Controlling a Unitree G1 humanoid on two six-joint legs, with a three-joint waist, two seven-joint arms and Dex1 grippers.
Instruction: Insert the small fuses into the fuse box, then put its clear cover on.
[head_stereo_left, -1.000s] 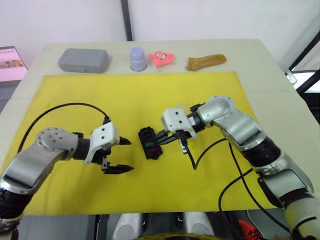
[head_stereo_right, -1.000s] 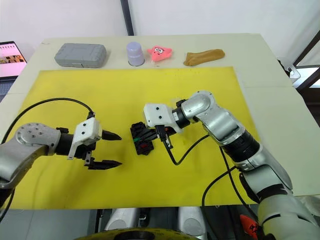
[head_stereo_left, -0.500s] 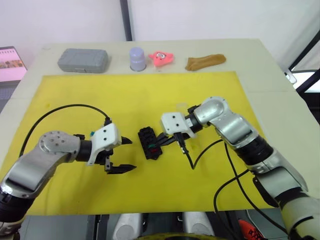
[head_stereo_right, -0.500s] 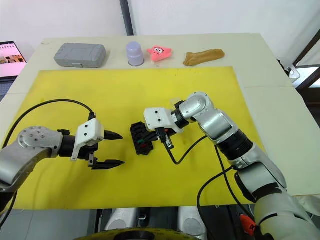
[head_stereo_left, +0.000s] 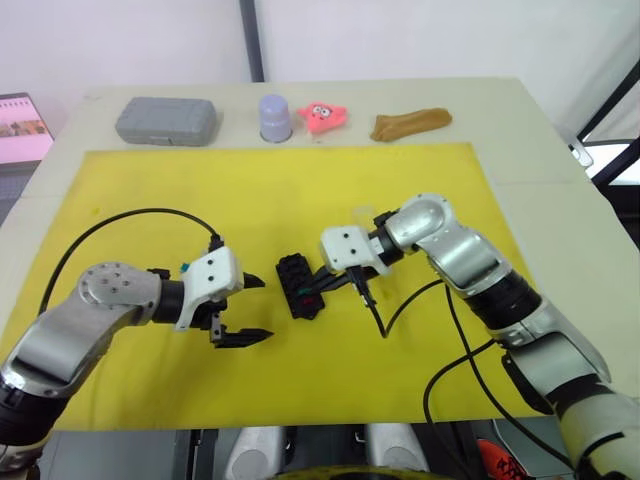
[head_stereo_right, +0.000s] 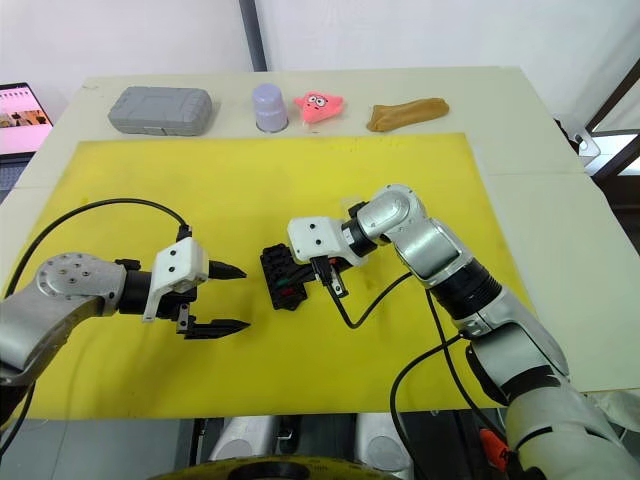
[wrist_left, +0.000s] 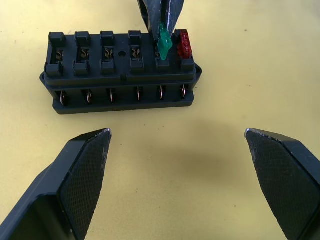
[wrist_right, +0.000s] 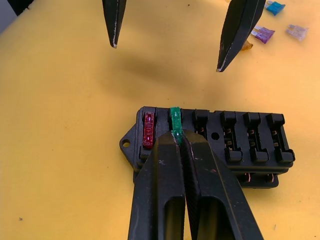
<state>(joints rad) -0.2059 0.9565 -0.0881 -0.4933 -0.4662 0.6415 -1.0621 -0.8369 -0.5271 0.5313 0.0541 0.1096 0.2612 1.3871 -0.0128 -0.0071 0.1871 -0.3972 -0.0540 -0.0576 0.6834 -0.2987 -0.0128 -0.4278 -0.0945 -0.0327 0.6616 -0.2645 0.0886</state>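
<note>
The black fuse box lies in the middle of the yellow mat. A red fuse sits in its end slot. My right gripper is shut on a green fuse that stands in the slot beside the red one. To the box's left my left gripper hovers open and empty, apart from the box. Blue, purple, clear-grey and orange fuses lie loose on the mat beyond the left fingers. The clear cover shows faintly behind my right wrist.
Along the table's far edge stand a grey case, a lavender cup, a pink toy and a brown lump. A screen sits off the table's left. Black cables trail over the mat by both arms.
My left gripper has crept slightly right, toward the fuse box. The right gripper has stayed at the box, still shut on the green fuse.
</note>
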